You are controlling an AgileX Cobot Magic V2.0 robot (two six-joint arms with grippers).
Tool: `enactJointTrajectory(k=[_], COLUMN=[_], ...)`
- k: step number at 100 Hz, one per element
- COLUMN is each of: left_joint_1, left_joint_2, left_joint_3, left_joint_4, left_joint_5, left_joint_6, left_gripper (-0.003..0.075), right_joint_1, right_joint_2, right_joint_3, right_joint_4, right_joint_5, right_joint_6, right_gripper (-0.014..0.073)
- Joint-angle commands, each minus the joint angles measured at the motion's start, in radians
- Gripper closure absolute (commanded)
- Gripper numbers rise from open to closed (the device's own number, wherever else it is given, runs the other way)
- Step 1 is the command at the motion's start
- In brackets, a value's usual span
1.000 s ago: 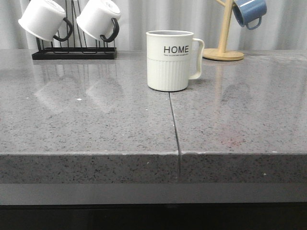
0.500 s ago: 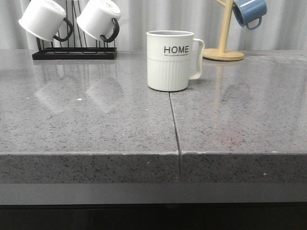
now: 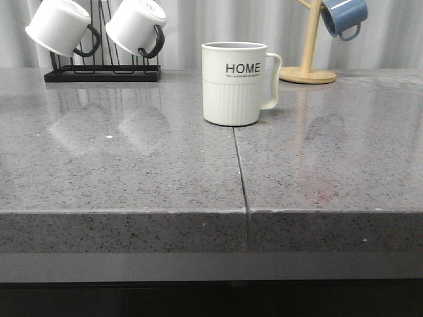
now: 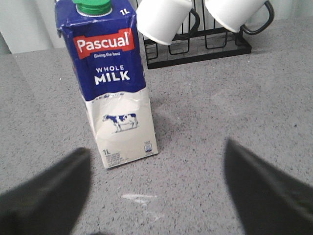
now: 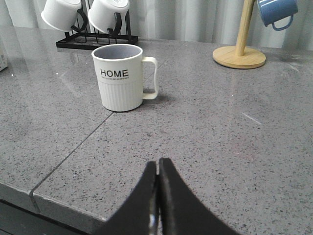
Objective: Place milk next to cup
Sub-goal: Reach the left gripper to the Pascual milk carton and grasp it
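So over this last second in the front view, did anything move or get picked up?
Nothing visibly changed. The cup stands on the same spot by the countertop seam, handle to the right, and the two white mugs and the blue mug hang as before. No arm or milk has entered the front view.

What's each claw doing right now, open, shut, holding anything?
Left claw: open, empty, its fingers spread in front of the milk carton, not touching it.
Right claw: shut, empty, short of the HOME cup.
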Motion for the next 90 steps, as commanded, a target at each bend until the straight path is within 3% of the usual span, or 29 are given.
enactJointTrajectory(k=[1,8,73,90], left_joint_1=[0.026,0.043,0.064,0.064], left_joint_2=[0.040,0.070,0.306,0.362], left_joint_3=[-0.070,-0.086,-0.094,-0.130], left_joint_4=[-0.029,-0.029,-0.185,-0.185], left_joint_5=[-0.111,-0.155,-0.474,-0.478], left_joint_6=[-0.010,-0.010,-0.010,-0.010], left_gripper=[0.0046,0.0080,0.0080,0.0080], right_joint_1=[0.000,0.000,0.000,0.000], right_joint_2=[0.008,0.008,0.008,0.008], right_joint_3=[-0.027,-0.027,-0.027,-0.027], right_joint_4=[-0.007,-0.007,-0.007,-0.007], right_joint_5=[-0.077,-0.077,-0.077,-0.077], right_joint_6=[-0.004,-0.004,-0.004,-0.004], right_gripper=[0.0659,0.0659,0.0659,0.0659])
